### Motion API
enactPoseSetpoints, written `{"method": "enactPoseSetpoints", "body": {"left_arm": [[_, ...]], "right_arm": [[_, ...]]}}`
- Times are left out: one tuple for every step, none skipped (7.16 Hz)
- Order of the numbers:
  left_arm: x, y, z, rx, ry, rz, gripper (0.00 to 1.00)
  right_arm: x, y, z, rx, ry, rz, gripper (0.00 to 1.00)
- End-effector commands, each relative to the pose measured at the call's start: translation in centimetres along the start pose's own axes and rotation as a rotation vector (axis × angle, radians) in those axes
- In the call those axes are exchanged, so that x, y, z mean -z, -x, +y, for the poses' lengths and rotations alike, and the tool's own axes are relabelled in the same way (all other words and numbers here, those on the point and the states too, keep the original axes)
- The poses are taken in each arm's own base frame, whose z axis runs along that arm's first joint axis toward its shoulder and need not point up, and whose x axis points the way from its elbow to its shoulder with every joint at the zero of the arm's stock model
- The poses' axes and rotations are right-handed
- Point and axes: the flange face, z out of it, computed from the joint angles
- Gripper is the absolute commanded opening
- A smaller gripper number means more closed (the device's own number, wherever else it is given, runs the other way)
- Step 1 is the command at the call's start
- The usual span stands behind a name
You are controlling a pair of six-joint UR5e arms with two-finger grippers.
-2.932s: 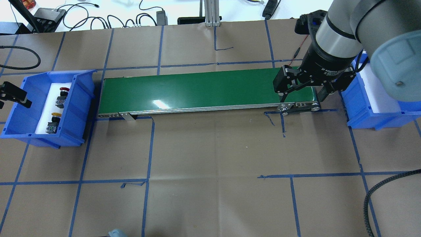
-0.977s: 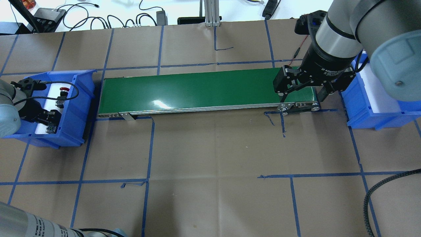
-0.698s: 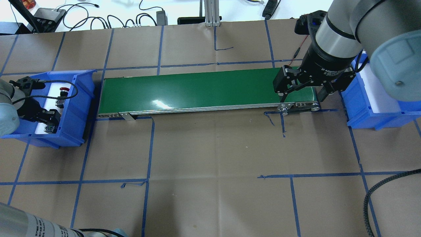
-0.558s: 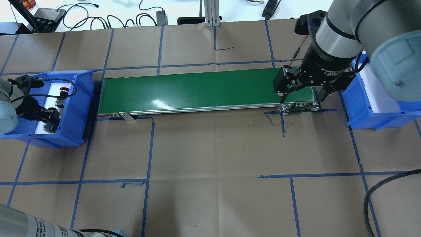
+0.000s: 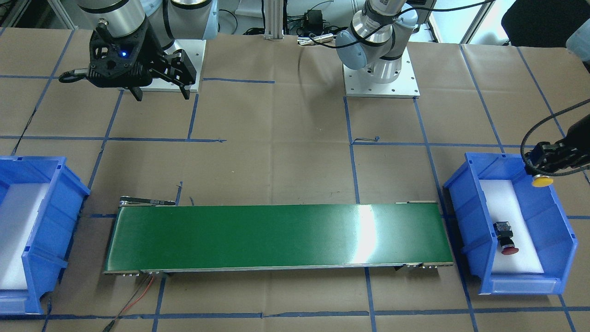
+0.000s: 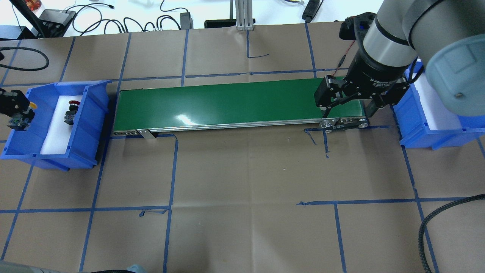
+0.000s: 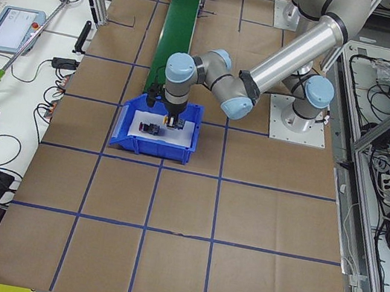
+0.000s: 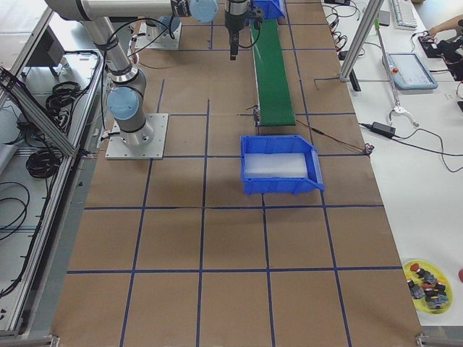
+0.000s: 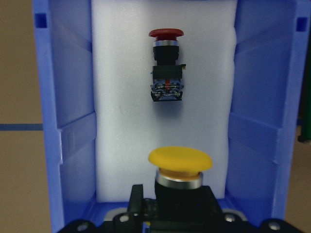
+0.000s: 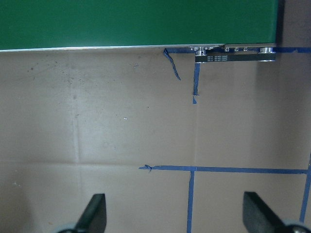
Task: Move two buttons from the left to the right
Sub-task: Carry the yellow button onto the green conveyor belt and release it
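Across the table (image 6: 246,170), a green belt (image 6: 238,104); at its left end, a blue bin (image 6: 89,125) lined with white foam (image 9: 121,121). High near the belt's right end, right gripper (image 10: 176,213), fingers spread wide. Over the bin's outer rim, left gripper (image 5: 546,166), fingers clamped on the yellow button (image 9: 180,162), lifted clear. On the foam, red button (image 9: 166,68) on its side.

Blue bin (image 9: 73,121) walls flank the foam floor (image 9: 121,126), red button (image 9: 166,63) lying mid-floor, open foam either side.

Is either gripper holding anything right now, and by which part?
Left gripper holds the yellow button by its black body just behind the cap. Right gripper is open and holds nothing.
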Motion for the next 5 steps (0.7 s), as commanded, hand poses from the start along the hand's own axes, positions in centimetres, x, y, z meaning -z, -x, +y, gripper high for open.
{"method": "enactPoseSetpoints", "body": {"left_arm": [[1.9, -2.1, -1.7, 0.018, 0.017, 0.013, 0.00], [1.7, -6.4, -3.8, 0.033, 0.019, -0.003, 0.00], [1.0, -11.4, -5.5, 0.096, 0.021, -0.006, 0.00], [0.7, -16.4, -6.5, 0.140, 0.018, -0.013, 0.00], [-0.4, -21.0, -7.4, 0.165, 0.025, -0.019, 0.00]], "right_arm": [[0.1, 0.0, 0.0, 0.000, -0.001, 0.000, 1.00], [0.1, 0.0, 0.0, 0.000, -0.003, 0.000, 1.00], [0.1, 0.0, 0.0, 0.000, -0.001, 0.000, 1.00], [0.1, 0.0, 0.0, 0.000, -0.003, 0.000, 1.00], [0.1, 0.0, 0.0, 0.000, -0.001, 0.000, 1.00]]}}
